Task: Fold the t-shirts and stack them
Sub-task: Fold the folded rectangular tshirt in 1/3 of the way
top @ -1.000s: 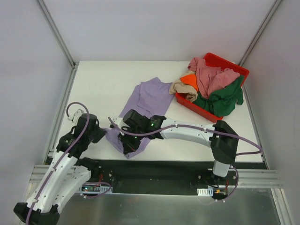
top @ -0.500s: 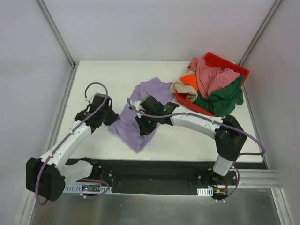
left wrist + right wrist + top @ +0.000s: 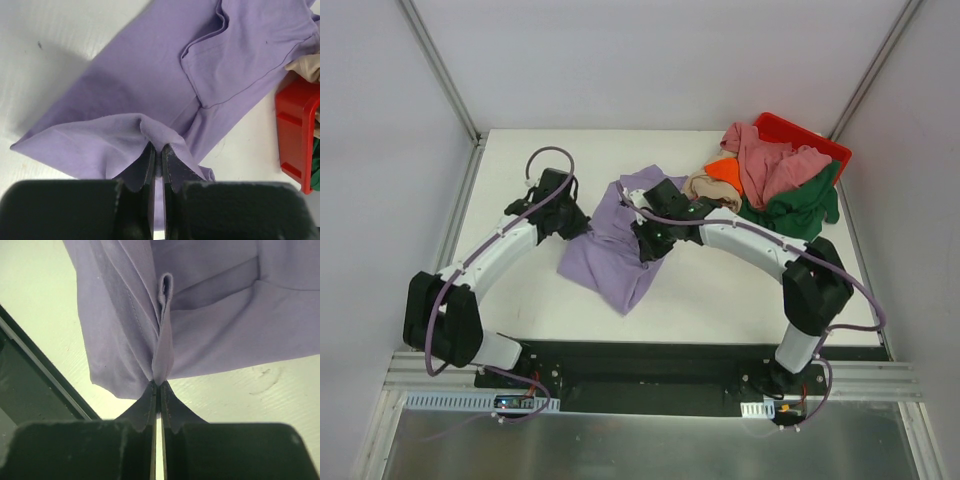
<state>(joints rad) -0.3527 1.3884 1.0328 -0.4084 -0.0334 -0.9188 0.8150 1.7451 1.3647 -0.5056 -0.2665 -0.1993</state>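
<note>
The lavender t-shirt point(image 3: 612, 250) lies partly folded on the white table point(image 3: 520, 170) near the middle, its near end held up. My left gripper point(image 3: 574, 222) is shut on a fold at its left edge; the left wrist view shows the pinched cloth point(image 3: 155, 131) between the fingertips point(image 3: 149, 155). My right gripper point(image 3: 650, 243) is shut on a fold at its right side, and the right wrist view shows that fold point(image 3: 161, 360) standing up from the jaws. The pink point(image 3: 770, 165), dark green point(image 3: 795, 212), orange point(image 3: 725, 172) and beige point(image 3: 705, 188) t-shirts are piled in the red bin point(image 3: 790, 130).
The red bin stands at the table's back right, with shirts hanging over its near rim; its corner shows in the left wrist view point(image 3: 295, 130). The black base rail point(image 3: 650, 365) runs along the near edge. Metal frame posts point(image 3: 440, 70) stand at the back corners.
Both grippers have moved away from the near edge toward the back, carrying the lavender t-shirt's near end with them. The shirt's near end now is further from the front edge.
</note>
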